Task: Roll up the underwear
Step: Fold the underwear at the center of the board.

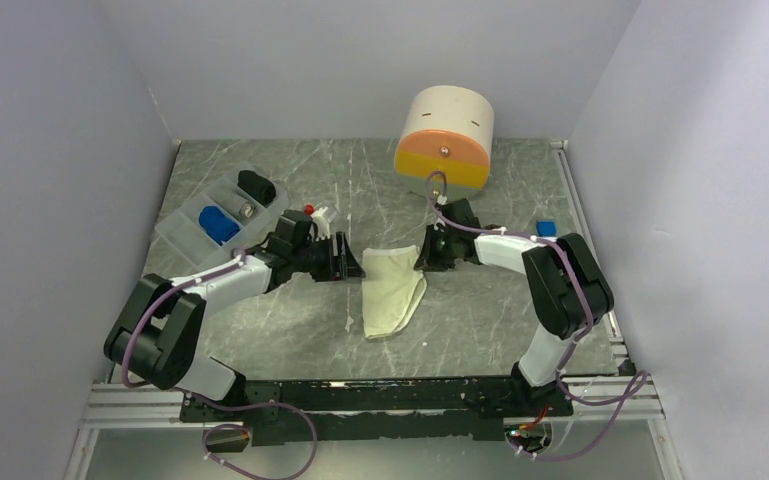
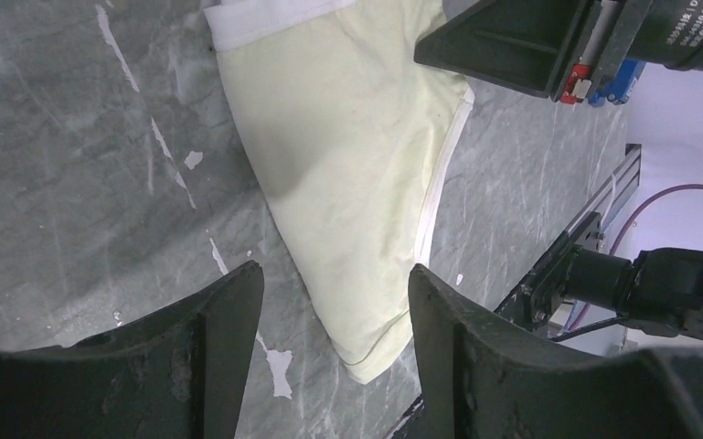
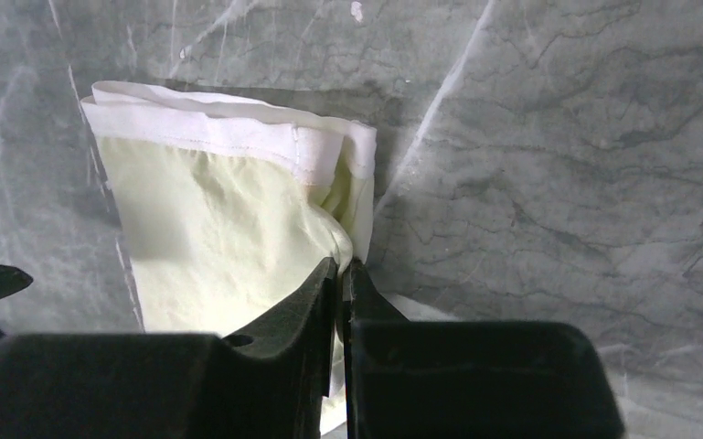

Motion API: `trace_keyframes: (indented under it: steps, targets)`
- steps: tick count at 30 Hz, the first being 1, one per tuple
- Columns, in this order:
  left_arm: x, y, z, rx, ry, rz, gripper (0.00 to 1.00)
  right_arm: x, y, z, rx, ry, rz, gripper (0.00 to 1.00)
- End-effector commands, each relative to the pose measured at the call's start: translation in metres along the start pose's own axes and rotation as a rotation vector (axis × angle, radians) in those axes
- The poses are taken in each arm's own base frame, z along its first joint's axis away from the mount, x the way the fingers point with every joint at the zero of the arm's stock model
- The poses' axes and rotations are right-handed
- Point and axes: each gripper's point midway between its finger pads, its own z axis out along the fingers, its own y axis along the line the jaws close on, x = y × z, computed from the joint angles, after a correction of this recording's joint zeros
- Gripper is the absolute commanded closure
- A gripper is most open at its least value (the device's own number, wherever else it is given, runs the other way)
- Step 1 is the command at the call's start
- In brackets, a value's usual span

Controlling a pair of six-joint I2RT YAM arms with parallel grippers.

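The cream-yellow underwear lies folded into a narrow wedge in the middle of the table, white waistband at the far end. My right gripper is shut on its right edge just below the waistband; in the right wrist view the fingers pinch a fold of the cloth. My left gripper hangs open at the cloth's left side. The left wrist view shows its gripper empty, with the cloth's pointed end in view between the fingers. A rolled blue underwear sits in the tray.
A grey divided tray at the left also holds a black roll. A white drum with an orange and yellow face stands at the back. A small blue item lies at the right.
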Motion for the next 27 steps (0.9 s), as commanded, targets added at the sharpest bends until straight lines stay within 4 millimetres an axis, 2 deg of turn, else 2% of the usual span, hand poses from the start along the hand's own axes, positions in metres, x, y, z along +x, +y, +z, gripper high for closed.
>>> trace_keyframes:
  steps: [1,7,16,22,27]
  targets:
    - [-0.007,0.001,-0.006,-0.003,-0.021,0.020,0.36,-0.022,0.009,-0.014,0.135,-0.103,-0.042,0.91]
    - [-0.008,0.018,-0.012,-0.070,-0.027,-0.024,0.35,-0.021,0.023,-0.021,0.268,-0.165,-0.097,0.91]
    - [-0.011,0.028,-0.019,-0.087,-0.036,-0.051,0.35,-0.016,0.053,-0.022,0.369,-0.200,-0.180,0.91]
    - [-0.015,0.035,-0.026,-0.106,-0.054,-0.075,0.34,-0.007,0.073,-0.012,0.360,-0.186,-0.196,0.90]
    - [-0.015,0.039,-0.028,-0.105,-0.051,-0.088,0.34,-0.001,0.090,0.004,0.329,-0.155,-0.197,0.89]
